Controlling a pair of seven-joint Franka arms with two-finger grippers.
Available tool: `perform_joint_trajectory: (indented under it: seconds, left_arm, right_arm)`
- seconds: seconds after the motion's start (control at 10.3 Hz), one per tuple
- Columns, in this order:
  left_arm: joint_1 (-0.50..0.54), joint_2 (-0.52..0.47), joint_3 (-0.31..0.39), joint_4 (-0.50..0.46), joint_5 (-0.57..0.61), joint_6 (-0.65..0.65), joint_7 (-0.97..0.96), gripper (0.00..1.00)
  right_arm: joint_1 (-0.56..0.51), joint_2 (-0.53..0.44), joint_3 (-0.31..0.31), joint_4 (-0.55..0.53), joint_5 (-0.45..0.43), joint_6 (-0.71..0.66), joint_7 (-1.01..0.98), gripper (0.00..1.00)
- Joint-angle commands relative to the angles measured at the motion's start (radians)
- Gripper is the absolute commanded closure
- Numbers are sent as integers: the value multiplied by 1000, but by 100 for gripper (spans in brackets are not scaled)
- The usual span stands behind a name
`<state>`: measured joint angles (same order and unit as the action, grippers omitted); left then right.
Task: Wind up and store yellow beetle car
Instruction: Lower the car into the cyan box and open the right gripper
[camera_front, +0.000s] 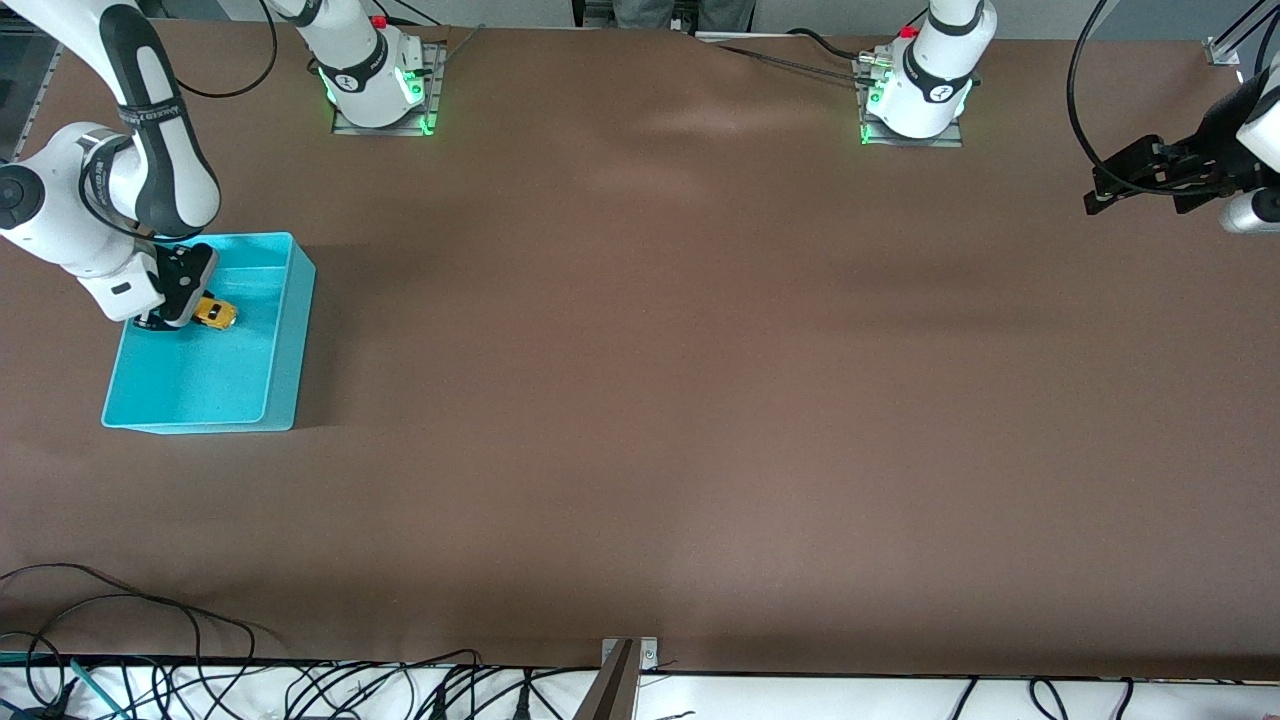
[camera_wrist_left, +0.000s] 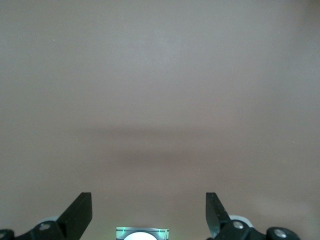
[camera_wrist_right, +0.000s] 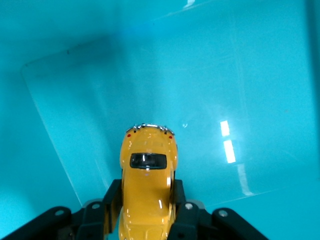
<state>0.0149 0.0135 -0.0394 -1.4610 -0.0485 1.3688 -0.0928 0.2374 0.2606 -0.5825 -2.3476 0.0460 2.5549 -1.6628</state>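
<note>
The yellow beetle car (camera_front: 215, 314) (camera_wrist_right: 147, 180) hangs inside the turquoise bin (camera_front: 285, 345), held above its floor (camera_wrist_right: 225, 75). My right gripper (camera_front: 185, 310) (camera_wrist_right: 145, 200) is shut on the car's sides, its black fingers (camera_wrist_right: 111, 197) pressed against the body. The car's rounded end with the dark window points away from the wrist. My left gripper (camera_front: 1135, 190) (camera_wrist_left: 149, 212) waits in the air over the table's edge at the left arm's end, open, with nothing between its fingers (camera_wrist_left: 80, 210).
The bin stands at the right arm's end of the brown table (camera_front: 650, 400). Both arm bases (camera_front: 375, 75) (camera_front: 915, 85) sit along the farthest edge. Loose cables (camera_front: 150, 640) lie at the nearest edge, beside a metal bracket (camera_front: 625, 670).
</note>
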Motion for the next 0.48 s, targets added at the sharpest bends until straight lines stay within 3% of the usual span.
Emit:
perform_joint_trajectory:
  seconds: [0.0, 0.39]
  left_arm:
    - [0, 6, 1, 21, -16, -16, -4, 0]
    - [0, 6, 1, 19, -14, -16, -7, 0]
  right_arm:
    - [-1, 63, 6, 4, 95, 27, -29, 100]
    - [-3, 83, 7, 5, 110, 44, -31, 100]
